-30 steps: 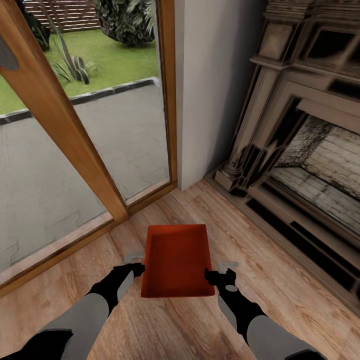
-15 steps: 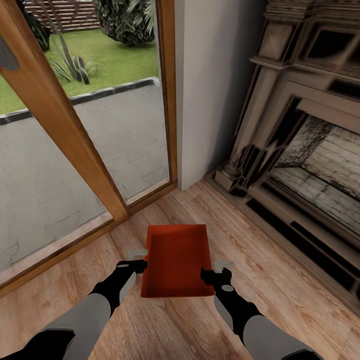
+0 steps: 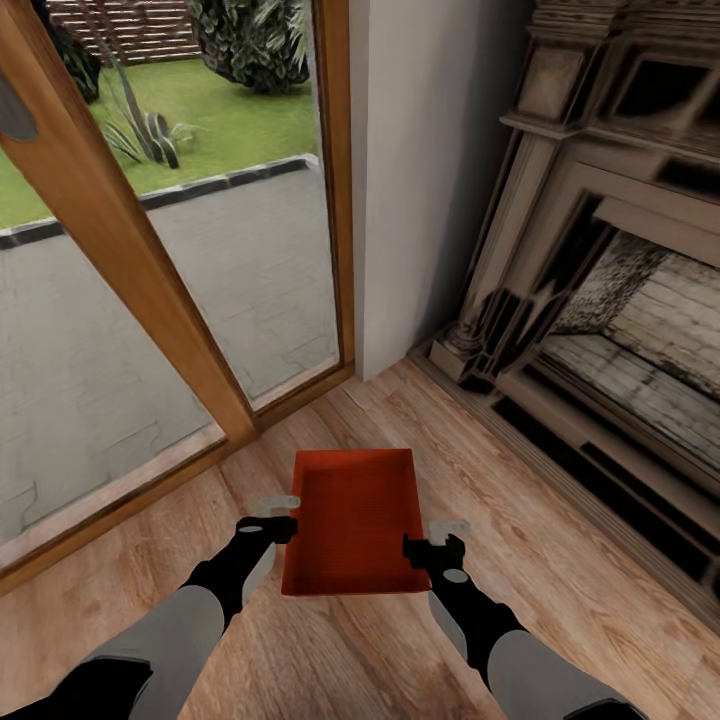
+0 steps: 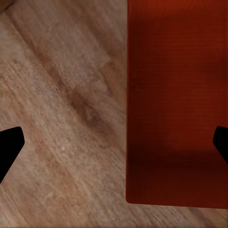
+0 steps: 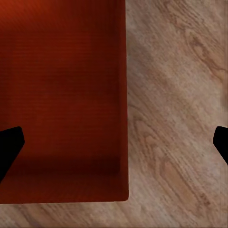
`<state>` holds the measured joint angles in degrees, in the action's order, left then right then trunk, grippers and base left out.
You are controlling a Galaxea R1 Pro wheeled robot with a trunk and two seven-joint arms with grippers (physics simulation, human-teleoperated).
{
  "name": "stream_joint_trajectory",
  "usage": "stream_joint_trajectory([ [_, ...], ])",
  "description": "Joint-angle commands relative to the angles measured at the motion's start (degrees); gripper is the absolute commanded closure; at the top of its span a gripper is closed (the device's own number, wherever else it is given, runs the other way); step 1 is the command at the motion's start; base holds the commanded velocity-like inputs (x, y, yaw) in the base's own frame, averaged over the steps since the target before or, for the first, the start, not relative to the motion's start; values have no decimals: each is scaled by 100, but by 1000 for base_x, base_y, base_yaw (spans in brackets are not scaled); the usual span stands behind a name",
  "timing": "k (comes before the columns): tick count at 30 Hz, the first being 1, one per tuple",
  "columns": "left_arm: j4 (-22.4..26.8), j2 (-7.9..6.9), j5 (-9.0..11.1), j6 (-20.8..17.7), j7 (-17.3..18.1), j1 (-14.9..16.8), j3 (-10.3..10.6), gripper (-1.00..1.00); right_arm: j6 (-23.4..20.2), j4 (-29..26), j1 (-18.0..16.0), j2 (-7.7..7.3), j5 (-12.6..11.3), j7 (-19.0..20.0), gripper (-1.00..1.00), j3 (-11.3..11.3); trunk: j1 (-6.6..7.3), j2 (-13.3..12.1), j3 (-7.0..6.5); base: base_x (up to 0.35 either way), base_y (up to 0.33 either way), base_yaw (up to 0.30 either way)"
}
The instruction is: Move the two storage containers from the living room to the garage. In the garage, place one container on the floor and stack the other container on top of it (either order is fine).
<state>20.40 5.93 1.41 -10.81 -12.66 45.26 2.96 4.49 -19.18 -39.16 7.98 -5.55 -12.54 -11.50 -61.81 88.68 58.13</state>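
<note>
Both grippers have closed in on the storage container (image 3: 350, 520): left gripper (image 3: 283, 513) and right gripper (image 3: 432, 536), each spread wide, straddle its side walls. It sits unmarked on the wood floor (image 3: 560, 560), fireplace (image 3: 610, 320) well apart.

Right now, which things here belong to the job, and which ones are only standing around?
Job:
- bin, on the wood floor
- left gripper, open at its left wall
- right gripper, open at its right wall

Not the job:
- fireplace
- glass door
- white wall
</note>
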Motion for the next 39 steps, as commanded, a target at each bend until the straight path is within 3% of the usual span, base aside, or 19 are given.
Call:
stream_joint_trajectory([
  [1,17,5,32,-36,-32,0,30,-100,36,9,-4,-7,-60,-39,-100,-46,0,2,3,0,0,0],
  [14,-62,1,89,-57,-18,0,3,-100,44,28,-4,-19,-43,-37,-100,-50,0,2,3,0,0,0],
  [19,-69,5,181,-62,-11,0,3,-100,23,28,-4,-9,-44,-37,-100,-53,-110,202,93,0,0,0],
  [34,-104,-13,201,-54,-17,0,-6,-100,-3,28,-4,-12,-61,-29,-100,-61,-439,804,362,0,0,0],
  [39,-363,-23,193,-34,-17,0,-6,-100,11,28,-4,-12,-58,-34,-100,-37,-549,1004,452,0,0,0],
])
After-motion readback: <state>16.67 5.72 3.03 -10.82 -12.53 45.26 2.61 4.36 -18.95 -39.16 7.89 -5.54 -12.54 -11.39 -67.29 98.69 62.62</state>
